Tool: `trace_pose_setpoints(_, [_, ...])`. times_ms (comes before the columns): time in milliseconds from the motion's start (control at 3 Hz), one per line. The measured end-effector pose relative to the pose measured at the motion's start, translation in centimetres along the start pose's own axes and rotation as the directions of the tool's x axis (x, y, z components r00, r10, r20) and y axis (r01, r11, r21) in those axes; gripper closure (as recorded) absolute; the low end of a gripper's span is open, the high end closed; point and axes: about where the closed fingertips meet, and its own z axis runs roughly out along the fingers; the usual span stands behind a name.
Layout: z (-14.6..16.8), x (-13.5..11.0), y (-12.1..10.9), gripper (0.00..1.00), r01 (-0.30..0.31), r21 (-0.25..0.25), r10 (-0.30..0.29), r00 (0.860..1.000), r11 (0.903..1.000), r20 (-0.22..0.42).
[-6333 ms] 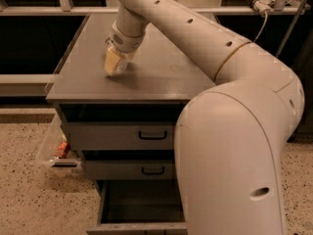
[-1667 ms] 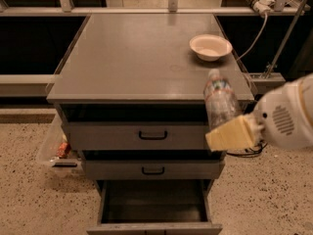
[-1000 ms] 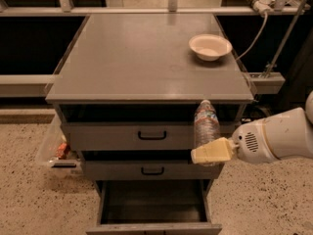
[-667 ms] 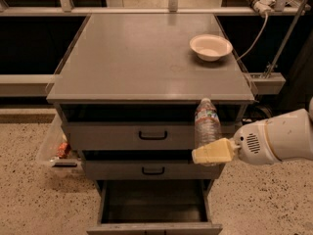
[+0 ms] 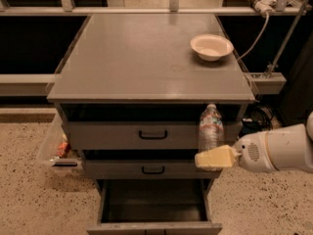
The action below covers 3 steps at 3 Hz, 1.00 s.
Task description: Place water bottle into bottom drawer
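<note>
The water bottle [image 5: 211, 127] stands upright in the air in front of the cabinet's right side, level with the two upper drawers. My gripper [image 5: 213, 157] reaches in from the right, its pale yellow fingers [image 5: 216, 157] shut around the bottle's lower end. Directly below, the bottom drawer [image 5: 153, 202] is pulled out, its dark interior bare. The bottle hangs above the drawer's right rear corner.
A white bowl [image 5: 211, 46] sits on the grey cabinet top [image 5: 146, 58] at the back right. The two upper drawers with black handles [image 5: 153, 135] are closed. A clear bin [image 5: 58, 148] with small items stands on the floor to the left. Cables hang at the right.
The arm lifted the bottle off the cabinet top, swung to the right front and lowered it. It is now lowering the bottle further.
</note>
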Motion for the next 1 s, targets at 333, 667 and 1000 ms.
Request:
trace_pose_setpoints(333, [3.3,2.6,-1.7,1.00,-0.096,-0.065,0.090,0.992,0.9933,-0.088])
trace_pose_setpoints(667, [6.3,7.2,-3.8,1.00,-0.276,-0.107,0.246,0.941,0.9550,-0.234])
trace_pose_setpoints(1000, [8.1,10.9,-4.6,1.00,-0.424,-0.135,0.365,0.874,0.8957,-0.321])
